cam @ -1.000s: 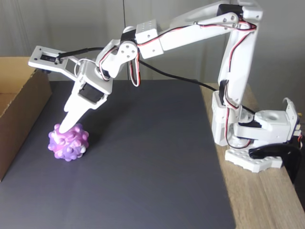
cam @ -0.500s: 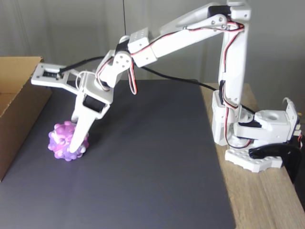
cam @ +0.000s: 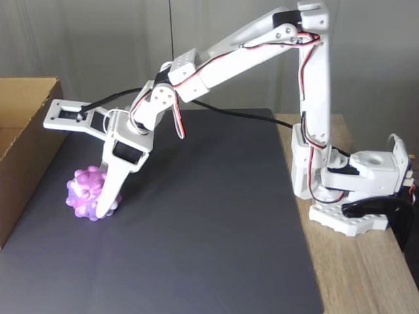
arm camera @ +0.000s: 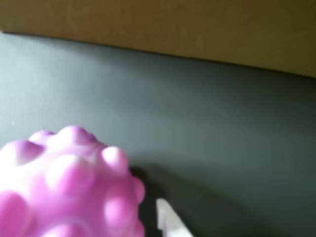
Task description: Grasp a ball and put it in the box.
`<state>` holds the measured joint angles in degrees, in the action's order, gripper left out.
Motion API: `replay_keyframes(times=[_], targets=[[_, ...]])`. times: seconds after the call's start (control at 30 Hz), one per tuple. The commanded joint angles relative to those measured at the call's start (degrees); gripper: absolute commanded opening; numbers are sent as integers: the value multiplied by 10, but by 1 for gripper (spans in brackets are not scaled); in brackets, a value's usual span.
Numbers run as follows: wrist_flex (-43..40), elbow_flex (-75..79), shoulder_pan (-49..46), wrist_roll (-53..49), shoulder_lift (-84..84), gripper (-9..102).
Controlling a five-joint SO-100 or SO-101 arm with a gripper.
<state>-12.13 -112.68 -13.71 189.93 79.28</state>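
The purple, pink and white knobbly ball (cam: 84, 191) lies on the black mat, near its left side, in the fixed view. My white gripper (cam: 93, 203) reaches down over it. One finger (cam: 111, 186) stands in front of the ball, its tip at the mat; the other finger is hidden behind the ball. In the wrist view the ball (arm camera: 64, 187) fills the lower left corner. A white fingertip (arm camera: 168, 222) sits just right of it with a thin dark gap between. The brown cardboard box (cam: 26, 150) stands at the mat's left edge, and its wall (arm camera: 158, 29) runs along the top of the wrist view.
The black mat (cam: 209, 229) covers most of the wooden table (cam: 360, 275). The arm's white base (cam: 347, 190) is clamped at the right edge. A black cable (cam: 236, 112) hangs along the arm. Grey curtains close off the back.
The arm has stretched forward and lowered. The finger went from touching the ball's top to standing in front of it with its tip near the mat. The ball has stayed in place.
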Motion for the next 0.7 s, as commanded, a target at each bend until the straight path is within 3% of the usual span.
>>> replay_keyframes(times=[0.0,0.13,0.67], targets=[[11,27,-3,8,3,43],[14,40,4,12,-7,35],[10,39,10,19,4,26]])
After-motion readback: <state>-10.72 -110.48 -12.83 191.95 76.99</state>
